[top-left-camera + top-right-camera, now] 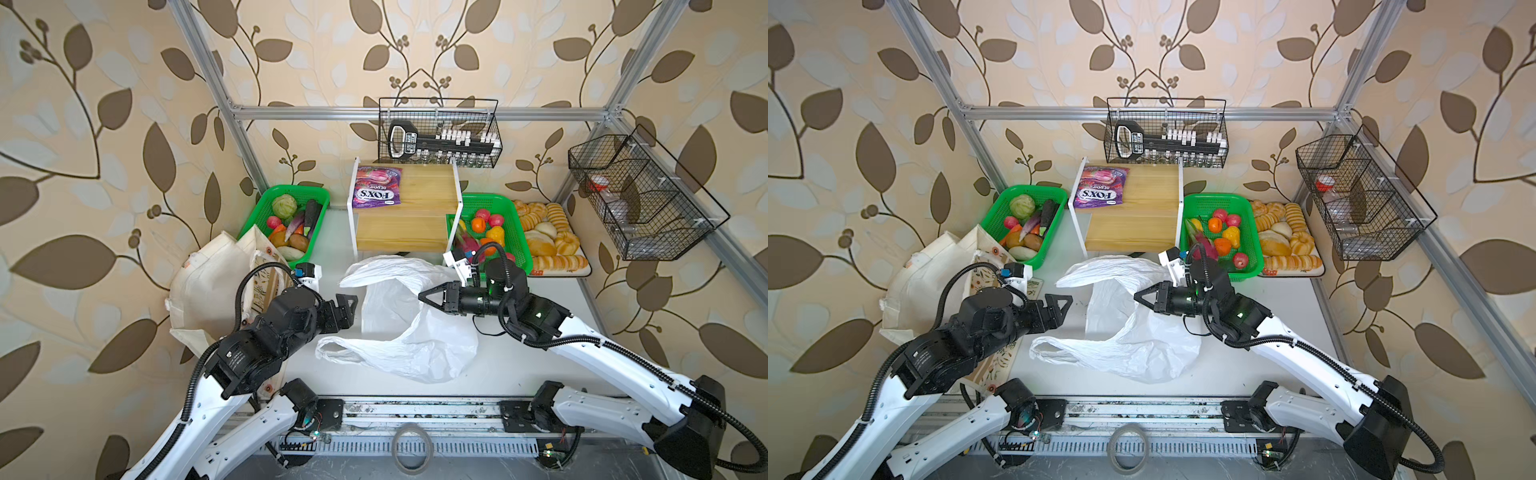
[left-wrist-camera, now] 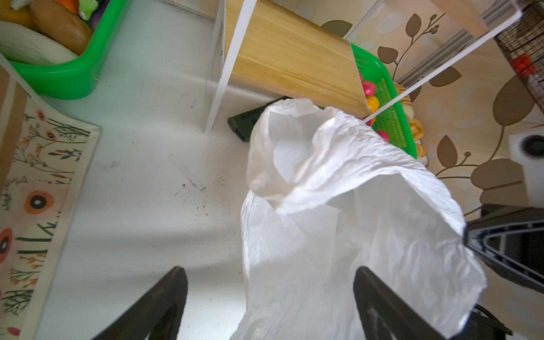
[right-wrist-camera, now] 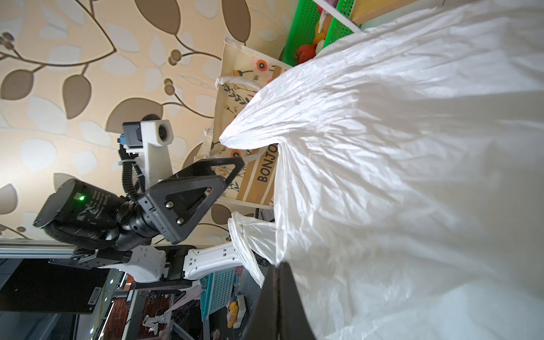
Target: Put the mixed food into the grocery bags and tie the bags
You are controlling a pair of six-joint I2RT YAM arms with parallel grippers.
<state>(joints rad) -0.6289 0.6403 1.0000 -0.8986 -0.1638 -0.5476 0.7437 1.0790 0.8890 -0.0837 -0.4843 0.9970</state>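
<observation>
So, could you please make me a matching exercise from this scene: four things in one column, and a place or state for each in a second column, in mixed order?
1. purple Fox's packet
2. white plastic bag
3. canvas tote
4. left gripper

A. open
B. on the wooden shelf
C. pinched by the shut right gripper
D. next to the green basket of vegetables

Pairs: 1-B, 2-C, 3-D, 4-A.
</observation>
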